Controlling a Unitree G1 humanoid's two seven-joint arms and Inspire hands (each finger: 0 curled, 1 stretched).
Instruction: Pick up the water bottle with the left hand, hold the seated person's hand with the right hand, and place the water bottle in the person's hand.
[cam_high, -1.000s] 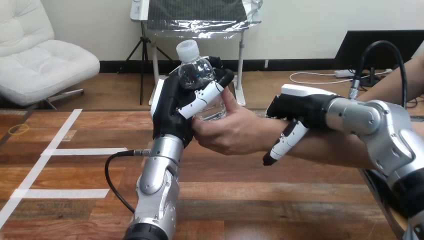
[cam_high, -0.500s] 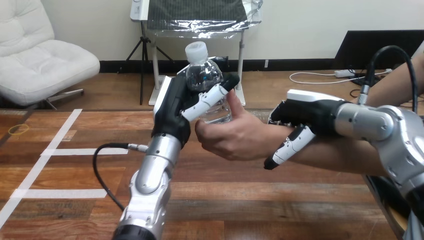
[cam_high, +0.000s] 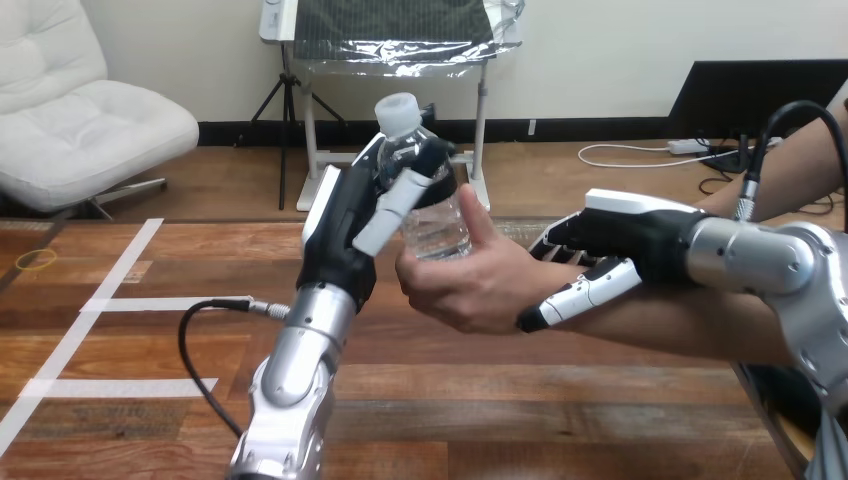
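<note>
**Bottle at centre, hands on either side**

The water bottle (cam_high: 432, 215) is held at the frame's centre, above the table (cam_high: 150, 400). It is gripped from the left by the left hand (cam_high: 345, 225) and touched from the right by the person's hand (cam_high: 470, 285). Right of centre, the person's wrist (cam_high: 610, 318) is clasped by the right hand (cam_high: 600, 240).

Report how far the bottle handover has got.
Done: the left robot hand has the water bottle lifted, fingers curled round it. In hand: the right robot hand clasps the person's wrist, and the person's hand cups the bottle's lower part. Left: release by the left robot hand.
</note>
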